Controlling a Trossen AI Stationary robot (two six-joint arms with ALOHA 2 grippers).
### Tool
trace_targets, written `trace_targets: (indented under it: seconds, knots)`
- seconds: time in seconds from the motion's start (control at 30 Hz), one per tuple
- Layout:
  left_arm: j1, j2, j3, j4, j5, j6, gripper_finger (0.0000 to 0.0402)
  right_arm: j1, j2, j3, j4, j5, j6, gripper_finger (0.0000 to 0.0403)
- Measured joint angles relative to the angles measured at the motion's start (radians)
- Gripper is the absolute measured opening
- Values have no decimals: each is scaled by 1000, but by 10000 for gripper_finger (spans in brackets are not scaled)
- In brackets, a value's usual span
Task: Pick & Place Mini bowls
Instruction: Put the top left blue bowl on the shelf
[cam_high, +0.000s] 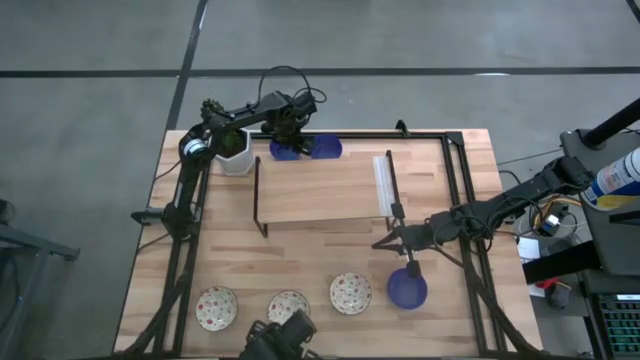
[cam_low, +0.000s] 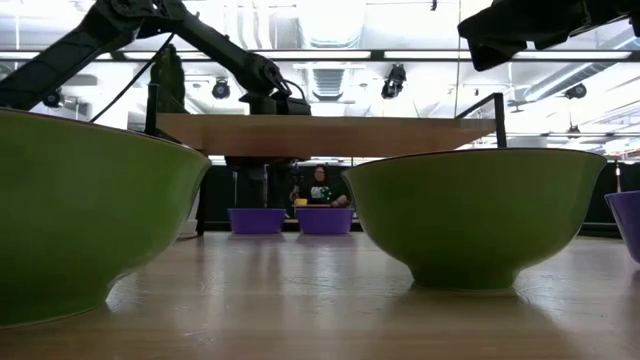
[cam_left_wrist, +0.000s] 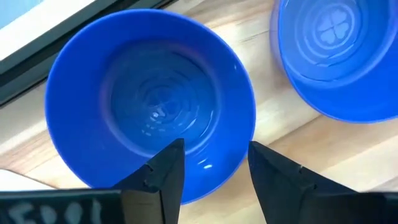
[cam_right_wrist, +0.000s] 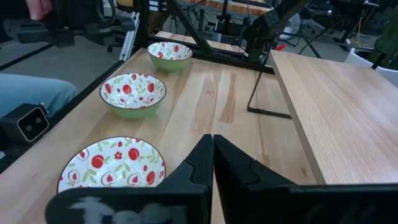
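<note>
Two black jointed arms — slim links, loose black cables; left tool (cam_left_wrist: 214, 174) and right tool (cam_right_wrist: 213, 163) with black wedge-shaped fingers.

Hidden or cut-off items:
- Second blue bowl (cam_left_wrist: 339, 56), left wrist view: cut by the picture's top and right edges.
- Nearest patterned bowl (cam_right_wrist: 112, 165), right wrist view: near rim hidden behind the right tool (cam_right_wrist: 213, 155).
- Green-sided bowl (cam_low: 85, 215), low view: cut by the left edge; its inside is out of sight.
- Seated person (cam_low: 320, 187), beyond the worktop: too small to tell.
</note>
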Motion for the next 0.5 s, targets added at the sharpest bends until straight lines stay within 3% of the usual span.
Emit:
trace_targets:
  seconds: [0.5]
  knots:
    - [0,0,-6,86,-1,-175,169,0,0,-4,0,0,0,8]
